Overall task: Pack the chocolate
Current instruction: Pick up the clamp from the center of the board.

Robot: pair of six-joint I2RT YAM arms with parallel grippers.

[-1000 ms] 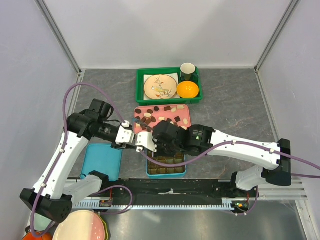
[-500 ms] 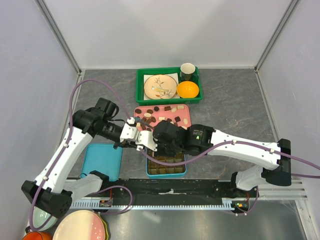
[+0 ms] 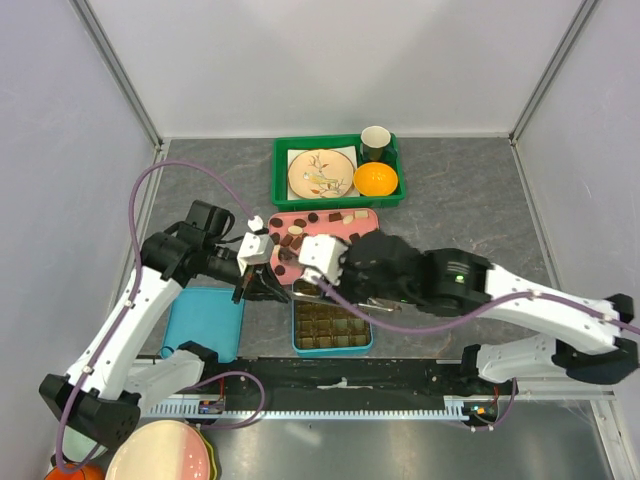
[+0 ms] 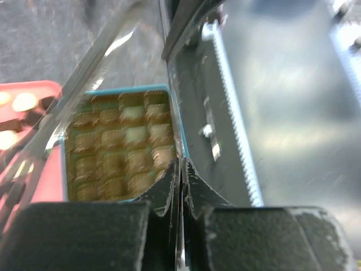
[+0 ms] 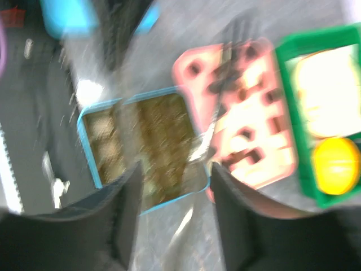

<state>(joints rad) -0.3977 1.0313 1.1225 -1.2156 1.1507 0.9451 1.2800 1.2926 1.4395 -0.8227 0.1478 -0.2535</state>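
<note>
Within the last second my right end effector (image 5: 175, 169) has opened and swung from the teal box (image 3: 332, 351) toward the pink tray (image 3: 368, 228), holding nothing I can see, so I judge the metal tongs were just released. My left end effector (image 4: 181, 172) has pinched fully shut beside the box, holding the metal tongs. Chocolate (image 3: 313, 216) remains on the tray. The left wrist view shows the box cells empty, which the overhead view partly hides.

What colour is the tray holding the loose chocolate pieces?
The tray is pink, with rounded corners. It shows best in the top external view.
</note>
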